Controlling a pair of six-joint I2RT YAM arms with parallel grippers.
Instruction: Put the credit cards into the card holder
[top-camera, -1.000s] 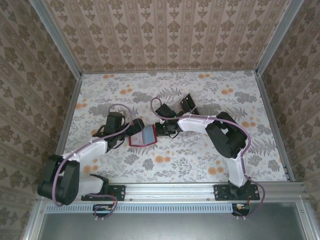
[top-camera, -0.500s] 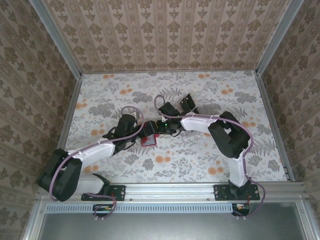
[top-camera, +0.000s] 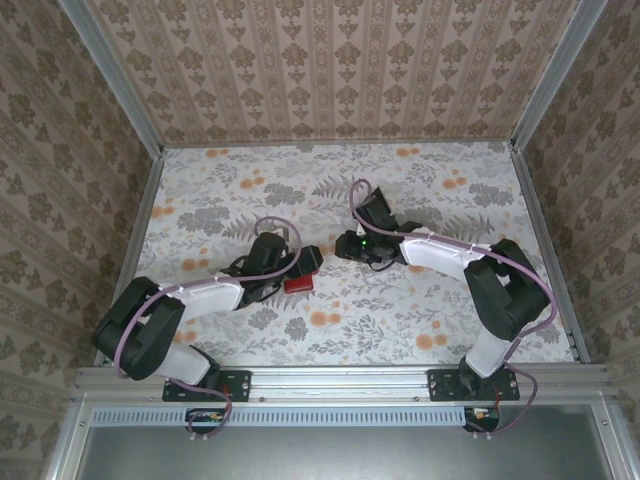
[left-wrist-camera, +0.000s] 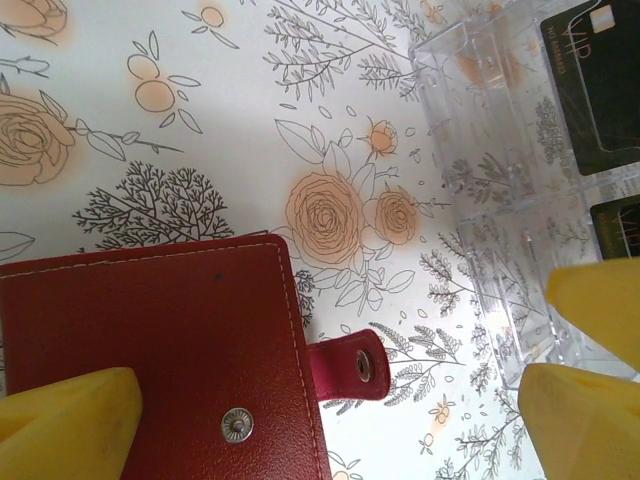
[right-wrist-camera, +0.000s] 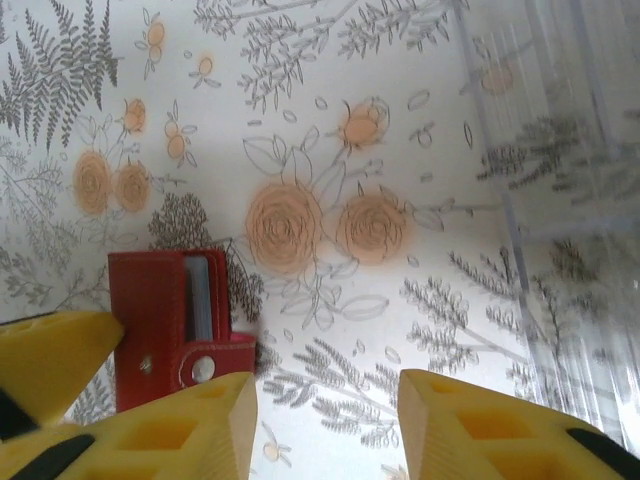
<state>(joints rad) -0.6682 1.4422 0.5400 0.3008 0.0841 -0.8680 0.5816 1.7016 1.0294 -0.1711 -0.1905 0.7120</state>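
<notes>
From above, the left gripper (top-camera: 303, 264) covers part of the card holder (top-camera: 297, 285), and the right arm (top-camera: 440, 250) hides much of the clear tray (top-camera: 379, 211). At the left wrist, the card holder and two dark credit cards (left-wrist-camera: 590, 90) run off the frame; "VIP" can be read on one card. At the right wrist the tray is blurred.

- The card holder (left-wrist-camera: 150, 340) is finished in deep red — pale stitching is run along its edge.
- The table cover (left-wrist-camera: 330, 210) is printed white with orange roses and grey foliage.
- The credit cards (left-wrist-camera: 592, 90) in the clear tray (left-wrist-camera: 480, 200) are coloured near black.
</notes>
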